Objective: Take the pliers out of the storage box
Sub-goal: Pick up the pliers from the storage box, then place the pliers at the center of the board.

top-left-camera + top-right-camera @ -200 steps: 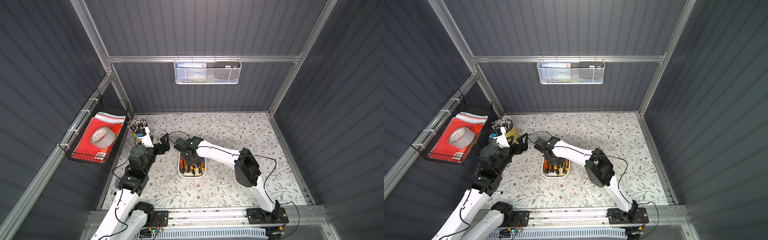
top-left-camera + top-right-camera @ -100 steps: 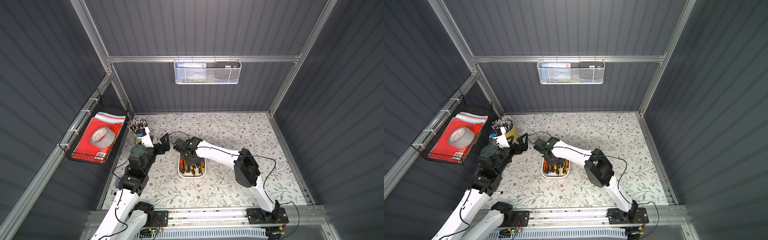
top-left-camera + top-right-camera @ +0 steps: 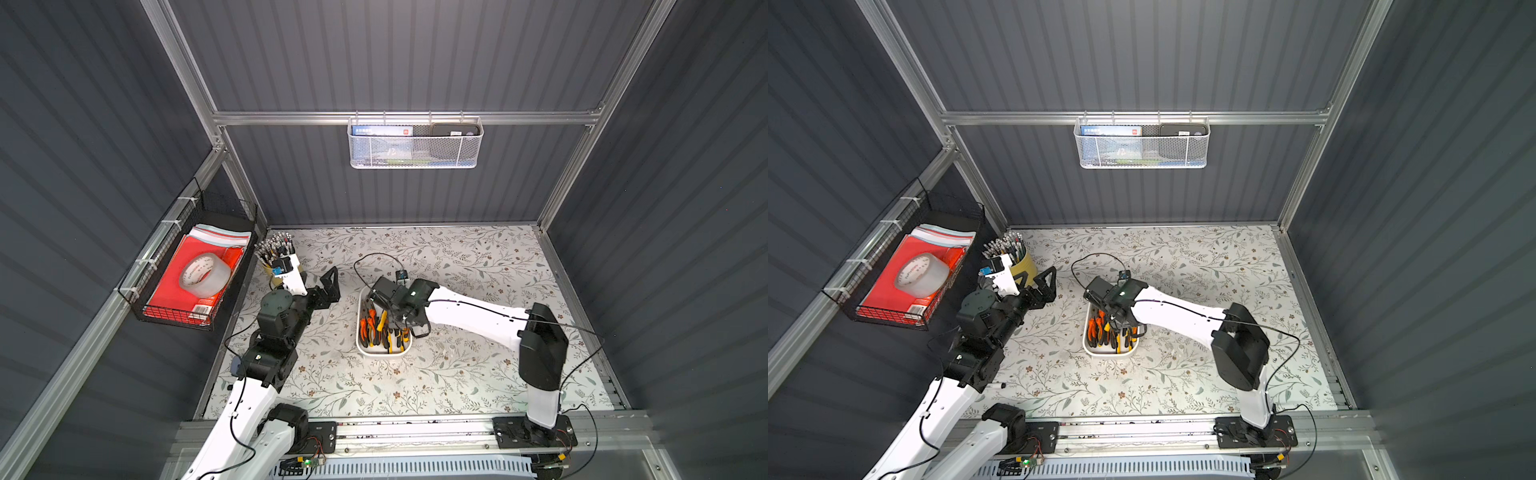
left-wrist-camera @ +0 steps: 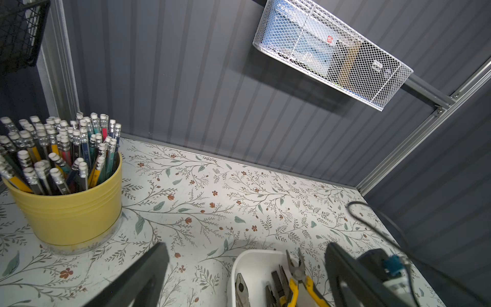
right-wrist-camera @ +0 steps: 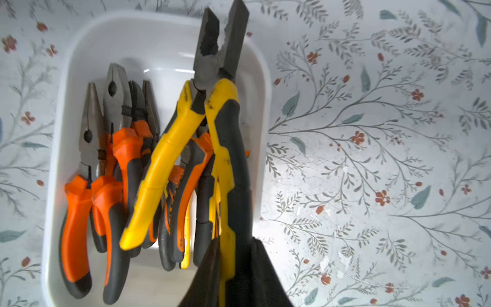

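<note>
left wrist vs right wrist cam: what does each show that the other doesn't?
Left wrist only: the pencil cup, the mesh basket on the wall, and the left gripper with jaws open and empty.
Right wrist only: the right gripper, jaws shut on one handle of the yellow pliers, and the handles of the orange pliers lying in the box.
Both: the box, the yellow pliers and the floral table.
</note>
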Robot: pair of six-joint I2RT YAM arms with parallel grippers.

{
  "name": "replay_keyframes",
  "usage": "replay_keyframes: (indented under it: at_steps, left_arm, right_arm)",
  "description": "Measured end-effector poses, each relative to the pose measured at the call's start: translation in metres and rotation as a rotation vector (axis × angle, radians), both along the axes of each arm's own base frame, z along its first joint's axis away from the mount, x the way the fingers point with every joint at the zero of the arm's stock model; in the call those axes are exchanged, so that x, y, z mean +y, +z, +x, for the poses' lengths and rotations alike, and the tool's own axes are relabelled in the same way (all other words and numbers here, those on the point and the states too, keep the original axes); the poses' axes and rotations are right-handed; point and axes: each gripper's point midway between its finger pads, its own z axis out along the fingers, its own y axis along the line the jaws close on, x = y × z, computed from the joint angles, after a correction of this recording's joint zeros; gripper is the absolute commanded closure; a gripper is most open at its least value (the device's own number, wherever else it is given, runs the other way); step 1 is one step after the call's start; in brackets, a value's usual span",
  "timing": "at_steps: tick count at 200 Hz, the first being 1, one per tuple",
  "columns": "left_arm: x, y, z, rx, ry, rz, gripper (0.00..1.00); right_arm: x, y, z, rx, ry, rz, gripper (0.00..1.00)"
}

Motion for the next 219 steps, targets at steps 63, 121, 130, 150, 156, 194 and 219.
replay_keyframes:
  at_steps: [63, 121, 130, 150, 156, 194, 219]
  left_arm:
    - [0.000, 0.000, 0.000, 0.001, 0.000, 0.000, 0.04]
    - [0.000, -0.001, 0.001, 0.002, 0.000, 0.000, 0.04]
    - [0.000, -0.001, 0.001, 0.005, 0.000, 0.000, 0.04]
    - [-0.001, -0.004, 0.003, 0.014, 0.000, 0.000, 0.04]
    - [-0.001, -0.005, 0.003, 0.016, 0.001, 0.000, 0.04]
    - [-0.001, -0.005, 0.004, 0.018, 0.001, -0.006, 0.03]
    - [-0.001, -0.006, 0.004, 0.021, 0.001, -0.006, 0.03]
  right_arm:
    - [-0.058, 0.005, -0.004, -0.107, -0.067, 0.216, 1.00]
    - [-0.151, 0.017, 0.008, -0.191, -0.167, 0.233, 1.00]
    - [-0.160, 0.022, 0.009, -0.203, -0.168, 0.222, 1.00]
    - [-0.175, 0.025, 0.013, -0.211, -0.167, 0.177, 1.00]
    - [-0.180, 0.022, 0.013, -0.203, -0.167, 0.151, 1.00]
    - [-0.190, -0.017, 0.012, -0.060, -0.131, -0.058, 1.00]
    - [-0.189, -0.039, 0.017, 0.038, -0.120, -0.175, 1.00]
